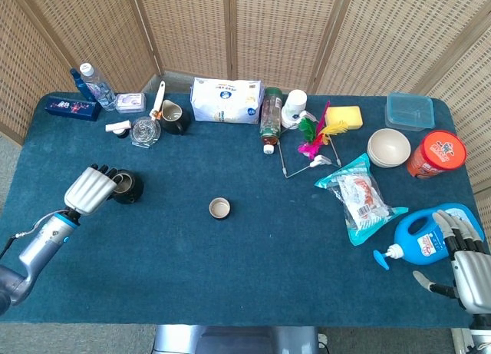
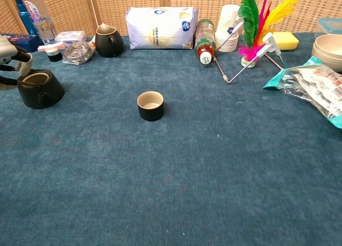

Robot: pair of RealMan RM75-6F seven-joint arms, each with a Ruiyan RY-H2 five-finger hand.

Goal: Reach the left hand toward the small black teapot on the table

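Observation:
The small black teapot (image 1: 127, 186) stands lidless on the blue table's left side, also high at the left edge of the chest view (image 2: 41, 90). My left hand (image 1: 90, 190) is right against its left side, fingers curled down over the handle. In the chest view the left hand (image 2: 10, 59) wraps the handle, with the thumb below it. My right hand (image 1: 468, 271) rests open at the table's front right corner, beside the blue detergent bottle (image 1: 423, 243).
A small black cup (image 1: 219, 208) stands mid-table. A dark pitcher (image 1: 173, 117), steel scourer (image 1: 144, 130), white bag (image 1: 226, 100) and bottles line the back. A snack bag (image 1: 359, 197), bowl (image 1: 387, 147) and red tub (image 1: 438, 153) lie right.

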